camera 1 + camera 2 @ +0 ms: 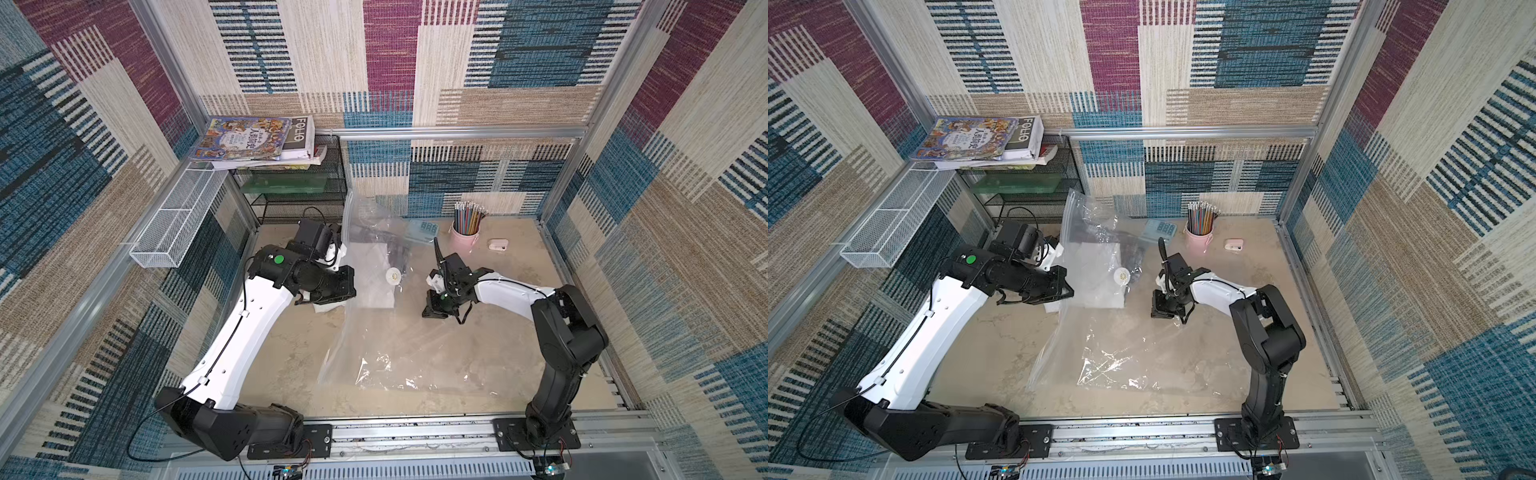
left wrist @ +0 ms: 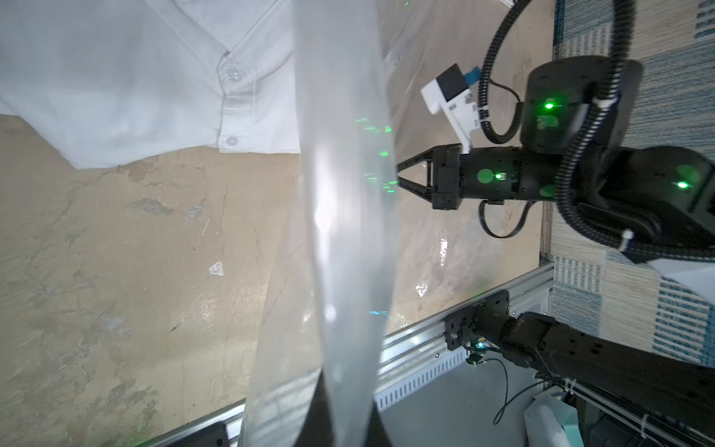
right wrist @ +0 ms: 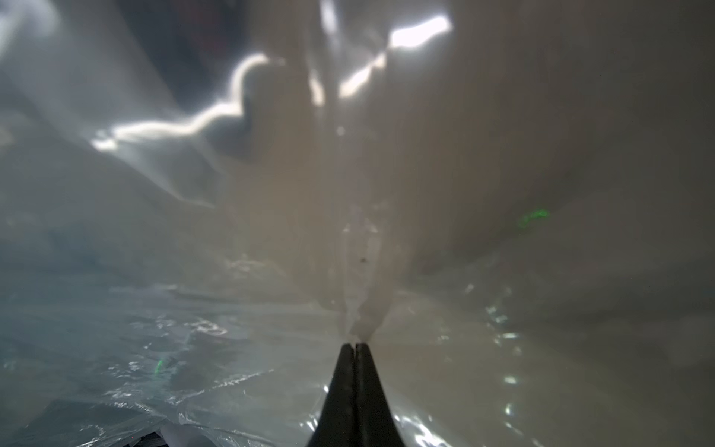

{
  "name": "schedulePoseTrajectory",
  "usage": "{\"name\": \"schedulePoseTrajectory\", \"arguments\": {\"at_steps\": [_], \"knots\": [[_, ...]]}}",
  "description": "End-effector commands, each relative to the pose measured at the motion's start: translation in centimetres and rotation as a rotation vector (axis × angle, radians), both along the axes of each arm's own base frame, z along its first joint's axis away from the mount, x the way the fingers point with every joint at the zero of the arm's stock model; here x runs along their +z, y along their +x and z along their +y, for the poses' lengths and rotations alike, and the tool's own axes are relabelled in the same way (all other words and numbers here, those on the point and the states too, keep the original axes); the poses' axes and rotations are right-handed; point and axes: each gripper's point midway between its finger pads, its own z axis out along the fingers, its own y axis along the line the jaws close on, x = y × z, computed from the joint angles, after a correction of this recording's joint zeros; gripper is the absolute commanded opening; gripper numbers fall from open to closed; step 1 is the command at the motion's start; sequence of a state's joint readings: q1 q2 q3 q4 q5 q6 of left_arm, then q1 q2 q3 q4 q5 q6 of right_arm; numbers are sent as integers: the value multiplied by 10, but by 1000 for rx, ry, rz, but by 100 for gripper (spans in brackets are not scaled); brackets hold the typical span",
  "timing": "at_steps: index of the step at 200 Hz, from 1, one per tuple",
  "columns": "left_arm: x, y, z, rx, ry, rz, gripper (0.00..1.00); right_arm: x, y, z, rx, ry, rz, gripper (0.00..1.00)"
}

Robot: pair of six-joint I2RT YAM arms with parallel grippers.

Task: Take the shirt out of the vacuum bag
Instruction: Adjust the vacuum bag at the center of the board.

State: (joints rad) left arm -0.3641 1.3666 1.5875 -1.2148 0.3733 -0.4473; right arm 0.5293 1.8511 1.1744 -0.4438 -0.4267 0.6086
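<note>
The clear vacuum bag (image 1: 376, 353) (image 1: 1100, 361) lies across the table's middle, its far end standing up crumpled. Its round white valve (image 1: 393, 275) faces up. Outside the bag, seen through its raised far half, lies the folded white shirt (image 1: 374, 286) (image 1: 1096, 274) (image 2: 135, 77); a white corner pokes out past the bag's left edge under the left arm. My left gripper (image 1: 349, 289) (image 2: 350, 422) is shut on the bag's left edge strip (image 2: 348, 216). At the bag's right side, my right gripper (image 1: 432, 309) (image 3: 355, 343) (image 2: 398, 175) points down, shut on a pinch of the bag's film.
At the back left, books (image 1: 253, 139) are stacked on a black mesh shelf (image 1: 299, 199), with a white mesh basket (image 1: 178, 220) on the left wall. A pink pencil cup (image 1: 466, 232), a small pale pink case (image 1: 496, 245) and a teal box (image 1: 422, 230) stand at the back.
</note>
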Motion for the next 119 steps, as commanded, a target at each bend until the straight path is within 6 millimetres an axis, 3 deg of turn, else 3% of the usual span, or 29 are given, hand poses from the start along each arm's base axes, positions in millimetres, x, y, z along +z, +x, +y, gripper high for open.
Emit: {"name": "schedulePoseTrajectory", "arguments": {"at_steps": [1, 41, 67, 119], "knots": [[15, -7, -13, -14, -104, 6, 0, -4, 6, 7, -5, -1, -11, 0], [47, -23, -35, -52, -300, 16, 0, -9, 21, 18, -6, 8, -18, 0], [73, -29, -53, -71, -424, -11, 0, -7, 20, 38, 25, 59, -20, 0], [75, -13, -83, -108, -492, -8, 0, 8, 19, 69, 67, 177, -20, 0]]}}
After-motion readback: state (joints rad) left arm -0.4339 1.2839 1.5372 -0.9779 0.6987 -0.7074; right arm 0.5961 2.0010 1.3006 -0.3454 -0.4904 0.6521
